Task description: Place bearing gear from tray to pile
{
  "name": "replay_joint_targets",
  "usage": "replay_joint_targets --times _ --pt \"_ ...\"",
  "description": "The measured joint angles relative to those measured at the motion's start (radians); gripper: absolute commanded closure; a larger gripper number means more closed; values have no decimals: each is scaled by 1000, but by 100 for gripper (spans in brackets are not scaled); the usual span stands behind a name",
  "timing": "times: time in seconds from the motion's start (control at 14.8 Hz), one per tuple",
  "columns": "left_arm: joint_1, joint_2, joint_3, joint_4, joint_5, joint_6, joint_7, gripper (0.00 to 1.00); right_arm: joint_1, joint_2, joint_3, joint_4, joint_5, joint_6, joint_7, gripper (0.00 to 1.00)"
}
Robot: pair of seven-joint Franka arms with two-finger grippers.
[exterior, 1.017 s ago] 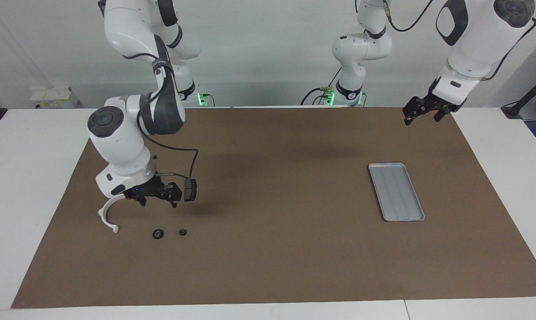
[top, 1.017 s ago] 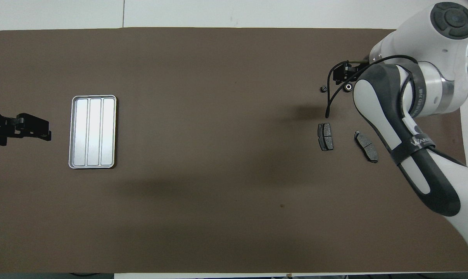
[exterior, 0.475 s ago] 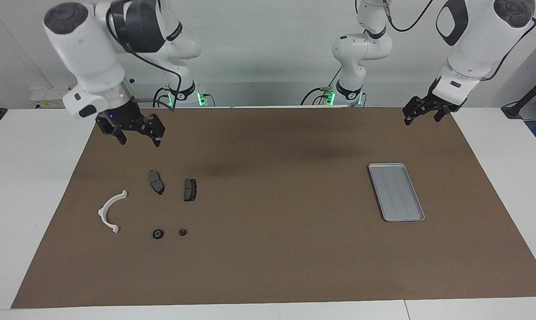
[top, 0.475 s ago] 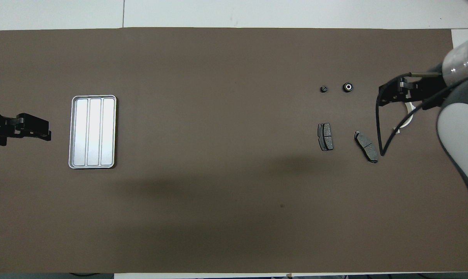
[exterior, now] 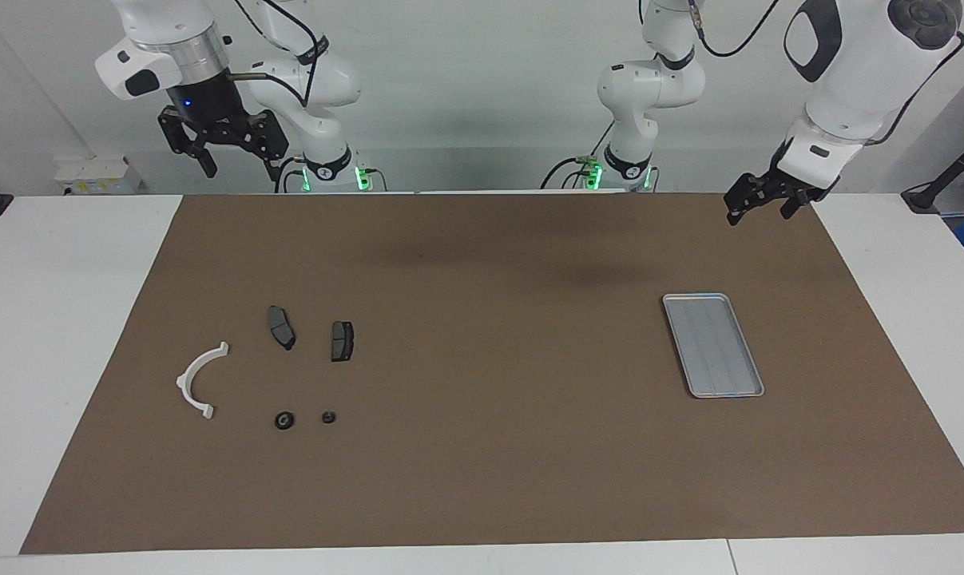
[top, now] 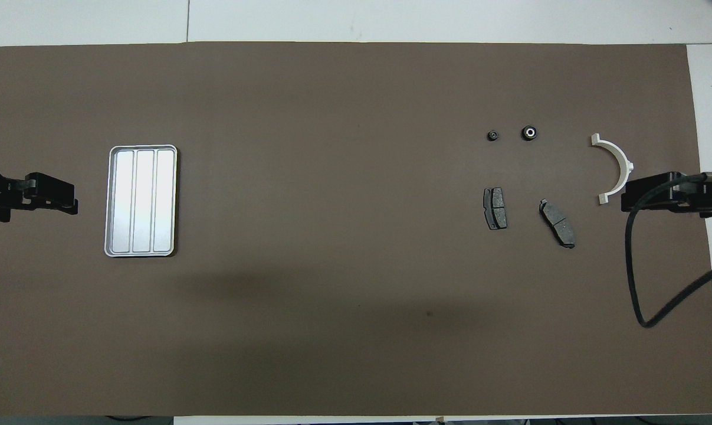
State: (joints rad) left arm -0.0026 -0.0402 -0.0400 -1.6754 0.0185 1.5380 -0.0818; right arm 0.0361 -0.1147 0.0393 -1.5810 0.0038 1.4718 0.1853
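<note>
Tray [exterior: 713, 345] near the left arm's end of the mat holds nothing; both bearing gears [exterior: 284, 419] lie by the pile [exterior: 200, 380], under neither raised gripper, left gripper [exterior: 757, 201] and right gripper [exterior: 224, 144] both with jaws apart.

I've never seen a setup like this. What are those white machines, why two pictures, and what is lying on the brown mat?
They are two robot arms, each ending in a claw. One picture faces them across the table; the other looks down from above their end. The right claw and the left claw both hang in the air, open and holding nothing. On the brown mat lie an empty metal tray toward the left arm's end, and, toward the right arm's, a white plastic arc, two dark pads and two small round black parts.
</note>
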Motion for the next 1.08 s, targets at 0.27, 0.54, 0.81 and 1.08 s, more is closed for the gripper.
replay_joint_targets --times 0.27,0.54,0.81,1.08 --pt "0 0 0 0 0 0 0 0 0 1 -1 -5 0 34 0 0" --pt "0 0 0 0 0 0 0 0 -2 1 -2 -6 -2 30 0 0" --pt "0 0 0 0 0 0 0 0 -2 1 -2 -6 -36 29 -47 0" --pt "0 0 0 0 0 0 0 0 -2 1 -2 -6 -37 29 -61 0"
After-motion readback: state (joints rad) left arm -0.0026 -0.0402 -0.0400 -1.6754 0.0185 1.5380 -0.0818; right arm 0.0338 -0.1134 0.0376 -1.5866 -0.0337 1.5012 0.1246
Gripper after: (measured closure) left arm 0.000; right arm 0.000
